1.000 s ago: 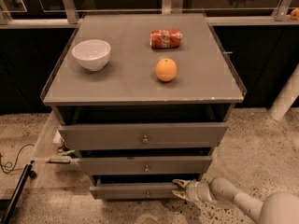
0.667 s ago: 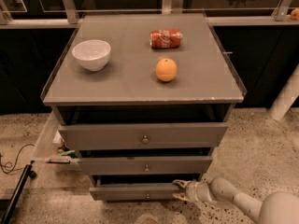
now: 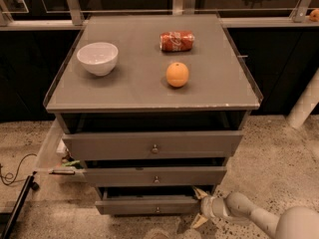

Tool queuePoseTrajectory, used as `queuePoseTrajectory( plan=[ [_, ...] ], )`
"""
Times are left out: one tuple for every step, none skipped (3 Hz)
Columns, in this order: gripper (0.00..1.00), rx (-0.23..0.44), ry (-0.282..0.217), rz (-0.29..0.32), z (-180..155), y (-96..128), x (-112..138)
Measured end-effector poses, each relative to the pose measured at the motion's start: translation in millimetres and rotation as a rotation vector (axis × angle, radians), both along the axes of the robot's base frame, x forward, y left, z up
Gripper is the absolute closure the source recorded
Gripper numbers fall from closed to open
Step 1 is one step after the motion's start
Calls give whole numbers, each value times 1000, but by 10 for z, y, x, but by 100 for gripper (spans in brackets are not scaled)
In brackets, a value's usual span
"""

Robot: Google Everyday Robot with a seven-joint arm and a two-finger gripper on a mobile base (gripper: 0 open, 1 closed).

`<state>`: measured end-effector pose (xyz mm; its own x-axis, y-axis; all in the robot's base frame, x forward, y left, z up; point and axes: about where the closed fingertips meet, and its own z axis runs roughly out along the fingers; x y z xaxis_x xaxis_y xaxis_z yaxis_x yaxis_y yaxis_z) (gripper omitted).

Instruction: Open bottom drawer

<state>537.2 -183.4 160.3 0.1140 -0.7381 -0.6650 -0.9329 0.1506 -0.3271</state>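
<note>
The bottom drawer is the narrowest and lowest of three grey fronts in the cabinet, with a small round knob at its centre. It stands out a little, with a dark gap above its front. My gripper is low on the right, right at the drawer front's right end, and the arm reaches in from the lower right corner.
The middle drawer and the top drawer sit above it. On the cabinet top are a white bowl, an orange and a red can lying on its side. Cables and a clear bin lie on the floor at left.
The bottom drawer's front is where it was, and my gripper has shifted slightly and opened fully. Nothing on the cabinet top has moved.
</note>
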Motion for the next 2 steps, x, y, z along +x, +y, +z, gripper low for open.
queuePoseTrajectory(
  plan=[
    [9, 0, 0, 0, 0, 0, 0],
    [28, 0, 0, 0, 1, 1, -1]
  ],
)
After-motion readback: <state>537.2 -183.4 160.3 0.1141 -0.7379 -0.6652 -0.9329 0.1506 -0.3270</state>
